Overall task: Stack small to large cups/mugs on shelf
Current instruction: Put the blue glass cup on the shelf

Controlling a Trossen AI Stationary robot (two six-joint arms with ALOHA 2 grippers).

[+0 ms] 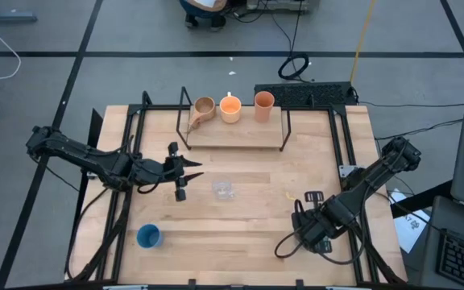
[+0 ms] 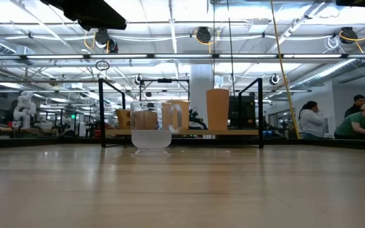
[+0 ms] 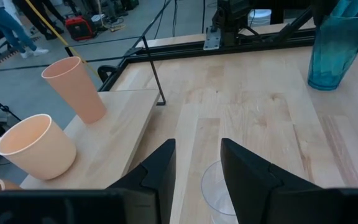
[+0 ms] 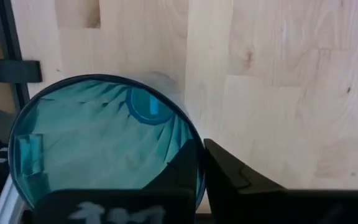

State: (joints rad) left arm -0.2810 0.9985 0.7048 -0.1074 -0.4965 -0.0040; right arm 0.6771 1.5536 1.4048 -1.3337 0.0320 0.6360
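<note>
The right gripper (image 4: 201,165), lower right in the high view, is clamped on the teal tumbler's (image 4: 104,146) rim; the shelf (image 1: 236,133) lies up-frame. The left gripper (image 3: 197,171) hangs part-open by the clear cup (image 1: 224,190).

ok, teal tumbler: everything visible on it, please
The teal tumbler is translucent blue-green plastic with ribbed walls, standing upright and empty on the tabletop near the right front edge. The right gripper is shut on its rim, one finger inside, one outside. In the left wrist view it shows at, far across the table from the shelf.
</note>
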